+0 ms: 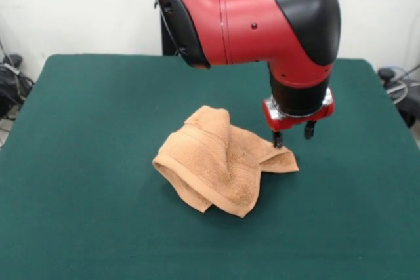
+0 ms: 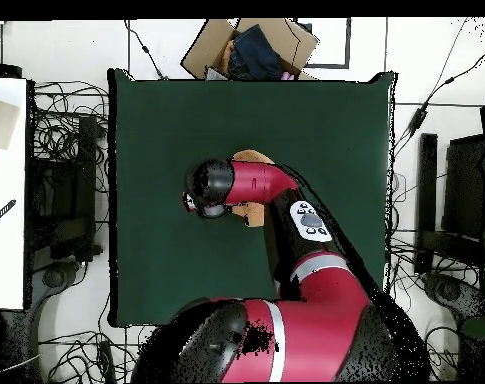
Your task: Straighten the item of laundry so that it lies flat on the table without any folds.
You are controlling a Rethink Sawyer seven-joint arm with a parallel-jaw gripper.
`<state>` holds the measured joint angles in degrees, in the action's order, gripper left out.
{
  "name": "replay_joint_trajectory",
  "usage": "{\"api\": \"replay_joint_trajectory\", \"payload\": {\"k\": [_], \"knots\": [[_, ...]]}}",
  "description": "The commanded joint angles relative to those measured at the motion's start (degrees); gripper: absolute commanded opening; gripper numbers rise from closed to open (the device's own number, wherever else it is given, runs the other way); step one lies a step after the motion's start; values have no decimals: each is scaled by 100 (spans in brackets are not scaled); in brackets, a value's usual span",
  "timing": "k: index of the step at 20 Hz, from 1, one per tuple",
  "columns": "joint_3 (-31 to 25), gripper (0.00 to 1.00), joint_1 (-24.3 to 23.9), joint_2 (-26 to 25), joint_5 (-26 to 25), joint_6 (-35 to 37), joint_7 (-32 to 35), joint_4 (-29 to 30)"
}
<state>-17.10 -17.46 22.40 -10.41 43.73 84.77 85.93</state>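
The peach-orange towel point(image 1: 220, 165) lies crumpled in a folded heap near the middle of the dark green table point(image 1: 79, 129). One corner of the towel sticks out to my left. My gripper point(image 1: 293, 137) hangs just above that corner. Its two short black fingers are apart and hold nothing, and the right fingertip point(image 1: 277, 141) is very close to the cloth. In the overhead view the arm's head point(image 2: 208, 188) covers the gripper and most of the towel point(image 2: 251, 157). Only small bits of the towel show beside the arm on the table point(image 2: 156, 120).
A cardboard box point(image 2: 251, 48) with dark contents stands past the table's far edge in the overhead view. Cables and black equipment point(image 2: 451, 200) lie on the floor on both sides. A white surface point(image 2: 4, 190) stands at the left.
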Motion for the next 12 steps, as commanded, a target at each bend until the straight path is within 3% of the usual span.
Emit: {"api": "replay_joint_trajectory", "payload": {"k": [1, 12], "knots": [[-45, 100, 75, -136, -374, -434, 250, 193], [-30, 100, 91, -172, -382, -435, 258, 141]]}}
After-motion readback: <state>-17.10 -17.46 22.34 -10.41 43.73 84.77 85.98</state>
